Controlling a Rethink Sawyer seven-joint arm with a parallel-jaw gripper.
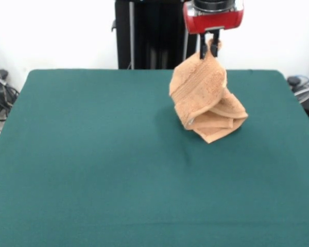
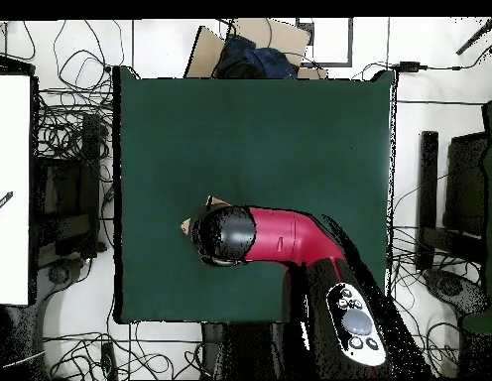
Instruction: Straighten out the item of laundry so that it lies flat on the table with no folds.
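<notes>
The peach-tan towel (image 1: 206, 100) hangs from my gripper (image 1: 209, 47), which is shut on its top corner. The towel is lifted and crumpled; its lower folds bunch at about the level of the dark green table (image 1: 92, 164) on the right-centre part, and a small grey tag shows at its lower left. I cannot tell whether the lowest fold touches the table. In the overhead view the red arm (image 2: 280, 238) covers the gripper and most of the towel; only a small tan bit (image 2: 196, 220) shows at the arm head's left.
Black pedestal (image 1: 149, 33) stands behind the table's far edge. Cables and equipment (image 2: 71, 179) lie on the floor round the table. A cardboard box with dark cloth (image 2: 252, 55) sits beyond the table's top edge in the overhead view.
</notes>
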